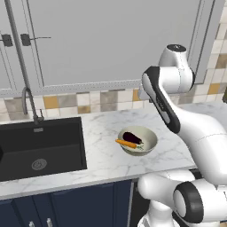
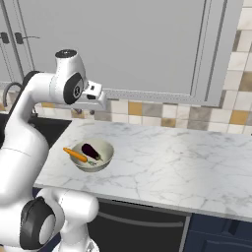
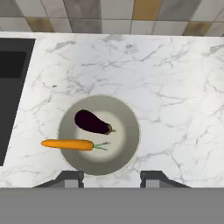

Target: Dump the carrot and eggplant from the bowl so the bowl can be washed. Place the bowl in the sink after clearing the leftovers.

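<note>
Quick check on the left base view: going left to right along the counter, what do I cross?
Faucet → sink → carrot → eggplant, both in the bowl → the arm.

Bare marble counter (image 3: 175, 87) on all sides of bowl (image 3: 127, 131); sink (image 1: 40, 146) well apart; faucet (image 1: 29, 104) behind basin; tiled wall (image 3: 109, 17) bounds rear.
</note>
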Controlling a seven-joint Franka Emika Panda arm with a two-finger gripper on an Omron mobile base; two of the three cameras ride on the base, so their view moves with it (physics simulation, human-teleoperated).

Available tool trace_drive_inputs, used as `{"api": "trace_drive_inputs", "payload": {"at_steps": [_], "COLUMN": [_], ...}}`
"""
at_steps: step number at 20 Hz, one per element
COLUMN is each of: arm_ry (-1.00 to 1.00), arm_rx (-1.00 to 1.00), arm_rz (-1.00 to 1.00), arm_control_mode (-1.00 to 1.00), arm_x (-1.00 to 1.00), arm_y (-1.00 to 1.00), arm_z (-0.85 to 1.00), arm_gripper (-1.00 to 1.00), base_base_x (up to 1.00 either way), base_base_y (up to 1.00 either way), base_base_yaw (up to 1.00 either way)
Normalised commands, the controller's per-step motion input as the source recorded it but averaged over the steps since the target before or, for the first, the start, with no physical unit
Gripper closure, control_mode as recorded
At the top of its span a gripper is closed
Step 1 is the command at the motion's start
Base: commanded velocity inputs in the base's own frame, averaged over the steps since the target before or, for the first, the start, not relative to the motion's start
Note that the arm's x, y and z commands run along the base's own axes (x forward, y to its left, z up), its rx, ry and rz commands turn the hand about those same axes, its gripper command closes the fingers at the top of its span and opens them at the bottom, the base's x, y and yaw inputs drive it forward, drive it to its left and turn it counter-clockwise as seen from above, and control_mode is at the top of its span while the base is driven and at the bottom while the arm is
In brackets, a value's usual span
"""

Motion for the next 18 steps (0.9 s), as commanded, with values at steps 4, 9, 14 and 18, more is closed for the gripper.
{"api": "trace_drive_inputs", "payload": {"at_steps": [4, 9, 14, 18], "arm_ry": [0.01, 0.04, 0.12, 0.17], "arm_rx": [0.00, 0.02, 0.08, 0.11], "arm_rz": [0.00, -0.03, -0.04, -0.05], "arm_control_mode": [-1.00, -1.00, -1.00, -1.00], "arm_x": [-0.05, -0.06, -0.05, 0.01], "arm_y": [-0.06, -0.24, -0.30, -0.12], "arm_z": [-0.06, -0.37, -0.88, -0.83], "arm_gripper": [-1.00, -1.00, -1.00, -1.00], "base_base_x": [0.00, 0.00, 0.00, 0.00], "base_base_y": [0.00, 0.00, 0.00, 0.00], "base_base_yaw": [0.00, 0.00, 0.00, 0.00]}}
